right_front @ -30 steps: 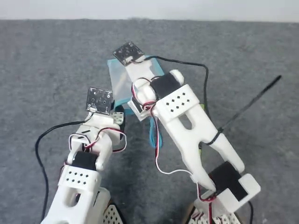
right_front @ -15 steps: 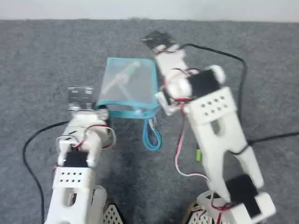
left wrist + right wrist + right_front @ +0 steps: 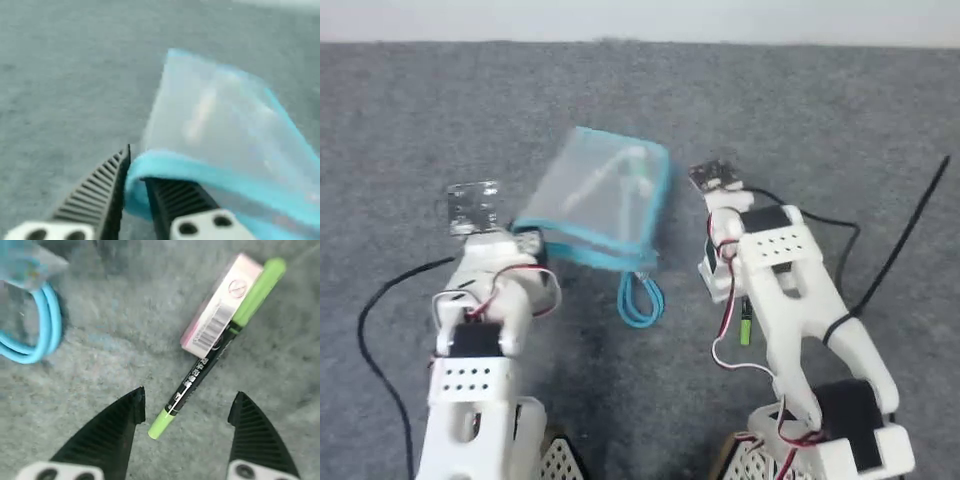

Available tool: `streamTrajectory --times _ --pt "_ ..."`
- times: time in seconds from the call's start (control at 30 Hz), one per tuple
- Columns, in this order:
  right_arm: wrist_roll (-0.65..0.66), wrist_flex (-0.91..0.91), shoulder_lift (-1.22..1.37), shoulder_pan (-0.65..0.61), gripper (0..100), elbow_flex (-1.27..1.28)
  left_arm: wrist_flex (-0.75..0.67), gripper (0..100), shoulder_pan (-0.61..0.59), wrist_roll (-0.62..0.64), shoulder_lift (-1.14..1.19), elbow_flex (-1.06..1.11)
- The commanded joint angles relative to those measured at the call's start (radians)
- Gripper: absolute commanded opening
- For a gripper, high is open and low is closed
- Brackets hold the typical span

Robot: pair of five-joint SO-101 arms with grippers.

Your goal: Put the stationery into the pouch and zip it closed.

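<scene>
On the left side of the grey mat (image 3: 410, 110), your left gripper (image 3: 527, 241) holds the pouch (image 3: 605, 205). In the left wrist view its two ribbed fingers (image 3: 107, 187) are nearly together, with only the pouch's thick blue rim between them, so that gripper (image 3: 135, 167) is pinching the rim at the pouch's near-left corner.

From that corner the pouch runs away from you and to the right. It lies skewed on the mat, and its blue-bound edge slants down toward the middle of the table. You can see at least one pale item (image 3: 620, 170) through the clear mesh wall. It is too blurred to name, and you cannot tell whether the zip is open or closed.

A blue strap loop (image 3: 640, 300) hangs off the pouch's near-right corner and lies flat on the mat between your two arms.

To the right of the loop is your right arm (image 3: 780, 290). A bit of green pen (image 3: 745, 325) shows just beside it. The right wrist view shows the right gripper (image 3: 189, 395) spread wide and holding nothing, with a dark finger on either side of the pen (image 3: 215, 347). The pen is black-bodied with green ends and lies on the mat outside the pouch. One green tip sits in the gap between the fingers. Its far half rests against the long side of a pink and white eraser (image 3: 220, 302), touching it. The strap loop (image 3: 30, 335) lies apart from the pen and eraser.
</scene>
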Motion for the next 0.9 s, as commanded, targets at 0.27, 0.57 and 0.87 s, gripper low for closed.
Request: streamTrajectory --times 0.27,0.57,0.87 --pt "0.006 -0.18 -0.048 0.013 27.4 0.18 0.015 1 0.048 -0.034 0.015 -0.074" --pt "-0.035 -0.206 0.005 0.015 15.8 0.189 0.026 1 0.069 -0.037 0.012 -0.064" --pt "-0.035 -0.214 0.093 0.062 9.3 0.186 0.021 1 0.069 -0.037 0.008 -0.053"
